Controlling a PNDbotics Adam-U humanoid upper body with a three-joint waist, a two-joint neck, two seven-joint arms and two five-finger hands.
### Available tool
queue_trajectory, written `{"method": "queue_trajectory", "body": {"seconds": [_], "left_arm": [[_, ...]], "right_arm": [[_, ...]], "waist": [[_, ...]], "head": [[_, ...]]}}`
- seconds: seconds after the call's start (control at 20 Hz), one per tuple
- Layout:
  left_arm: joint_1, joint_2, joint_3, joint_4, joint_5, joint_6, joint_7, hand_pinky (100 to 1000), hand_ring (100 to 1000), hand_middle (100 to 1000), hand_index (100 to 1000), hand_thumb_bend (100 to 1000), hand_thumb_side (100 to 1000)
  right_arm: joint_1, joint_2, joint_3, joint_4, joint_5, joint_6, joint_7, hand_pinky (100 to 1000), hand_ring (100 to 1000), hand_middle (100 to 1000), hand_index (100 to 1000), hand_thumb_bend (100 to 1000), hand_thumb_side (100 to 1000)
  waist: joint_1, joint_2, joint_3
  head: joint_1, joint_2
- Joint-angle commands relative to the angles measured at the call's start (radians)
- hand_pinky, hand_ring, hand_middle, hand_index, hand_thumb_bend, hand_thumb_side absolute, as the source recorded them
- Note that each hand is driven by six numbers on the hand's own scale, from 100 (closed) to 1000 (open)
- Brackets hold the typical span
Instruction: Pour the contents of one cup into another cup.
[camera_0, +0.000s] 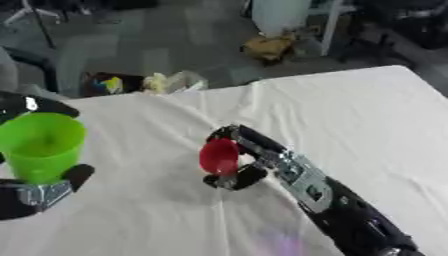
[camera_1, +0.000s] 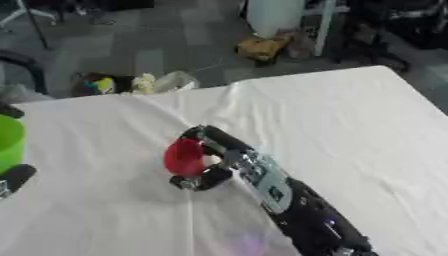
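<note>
A bright green cup stands upright at the far left, its mouth facing up, with my left hand curled round its lower part. Near the middle of the white cloth a small red cup is held upright, mouth facing up. My right hand is shut on it, fingers round its far side and thumb on its near side. The two cups stand well apart. I cannot see what either cup contains.
The white tablecloth covers the table, whose far edge runs diagonally across the upper part. Beyond it on the grey floor lie a colourful bag, crumpled plastic and a yellow-brown bundle.
</note>
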Motion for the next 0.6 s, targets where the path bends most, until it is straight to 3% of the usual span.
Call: {"method": "queue_trajectory", "body": {"seconds": [0.05, 0.6], "left_arm": [[-0.039, 0.029, -0.017, 0.003, -0.037, -0.003, -0.043, 257, 100, 275, 743, 208, 181], [-0.145, -0.007, -0.118, 0.115, -0.146, -0.049, -0.17, 254, 100, 278, 742, 230, 186]], "right_arm": [[-0.028, 0.016, 0.012, 0.011, 0.014, -0.005, 0.02, 678, 790, 139, 439, 100, 183], [-0.058, 0.063, 0.08, 0.007, -0.051, -0.021, 0.108, 678, 794, 140, 438, 100, 181]], "waist": [[0.004, -0.021, 0.0], [0.003, -0.034, -0.016]], "head": [[-0.007, -0.011], [-0.007, -0.008]]}}
